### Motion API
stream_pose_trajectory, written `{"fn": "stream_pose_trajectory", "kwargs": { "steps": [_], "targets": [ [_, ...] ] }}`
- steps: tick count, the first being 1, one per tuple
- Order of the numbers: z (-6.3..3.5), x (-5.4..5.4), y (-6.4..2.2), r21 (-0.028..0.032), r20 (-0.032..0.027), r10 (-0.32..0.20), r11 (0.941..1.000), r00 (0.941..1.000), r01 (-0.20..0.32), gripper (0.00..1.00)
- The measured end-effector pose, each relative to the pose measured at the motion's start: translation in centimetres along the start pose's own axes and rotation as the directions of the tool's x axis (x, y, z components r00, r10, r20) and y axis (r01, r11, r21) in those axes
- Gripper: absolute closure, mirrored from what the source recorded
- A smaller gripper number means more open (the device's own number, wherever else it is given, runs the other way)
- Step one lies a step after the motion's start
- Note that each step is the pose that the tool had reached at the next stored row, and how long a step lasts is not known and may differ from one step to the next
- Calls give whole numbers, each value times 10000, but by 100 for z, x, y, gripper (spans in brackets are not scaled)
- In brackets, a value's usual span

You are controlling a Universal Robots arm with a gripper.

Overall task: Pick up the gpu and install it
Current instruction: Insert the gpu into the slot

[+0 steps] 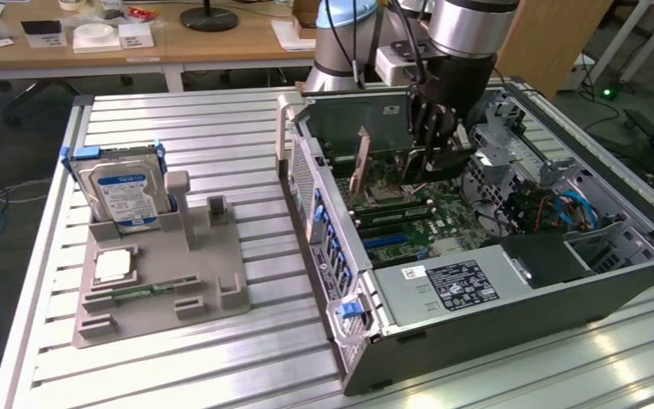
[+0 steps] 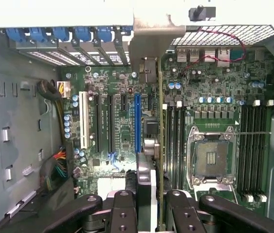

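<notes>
One gpu (image 2: 152, 141) edge-on in the claw's (image 2: 149, 199) grip

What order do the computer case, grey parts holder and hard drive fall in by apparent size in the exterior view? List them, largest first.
1. computer case
2. grey parts holder
3. hard drive
The differences are plain.

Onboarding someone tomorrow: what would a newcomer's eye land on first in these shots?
First the open case on the exterior view's right, with the arm reaching down into it. In the wrist view the pincer is shut on the gpu, held edge-on over the motherboard. Then the drive, upright in a grey holder on the exterior view's left.
</notes>
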State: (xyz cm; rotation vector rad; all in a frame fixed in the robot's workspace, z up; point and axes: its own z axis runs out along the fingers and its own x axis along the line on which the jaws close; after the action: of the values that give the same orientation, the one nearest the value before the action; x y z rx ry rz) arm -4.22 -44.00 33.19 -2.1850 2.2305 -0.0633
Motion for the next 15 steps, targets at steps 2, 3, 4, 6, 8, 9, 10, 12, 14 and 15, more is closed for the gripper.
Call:
{"fn": "stream_pose_trajectory", "kwargs": {
  "steps": [2,3,4,6,8,9,10,12,14,15],
  "targets": [
    [34,0,1,0,-1,0,10000,10000,0,72],
    [51,-1,2,-1,-3,0,10000,10000,0,72],
    [69,-1,3,-1,-2,0,10000,10000,0,72],
    [103,-1,5,-1,-2,-1,10000,10000,1,72],
    [118,18,9,-1,-4,-1,10000,10000,1,72],
    [127,30,9,-1,-2,0,10000,10000,0,72],
    [136,43,10,-1,-2,0,10000,10000,0,72],
    [157,58,14,0,-1,2,10000,10000,-2,72],
    [183,63,20,-1,-2,0,10000,10000,0,72],
    [201,63,32,0,-2,0,10000,10000,0,72]
  ]
}}
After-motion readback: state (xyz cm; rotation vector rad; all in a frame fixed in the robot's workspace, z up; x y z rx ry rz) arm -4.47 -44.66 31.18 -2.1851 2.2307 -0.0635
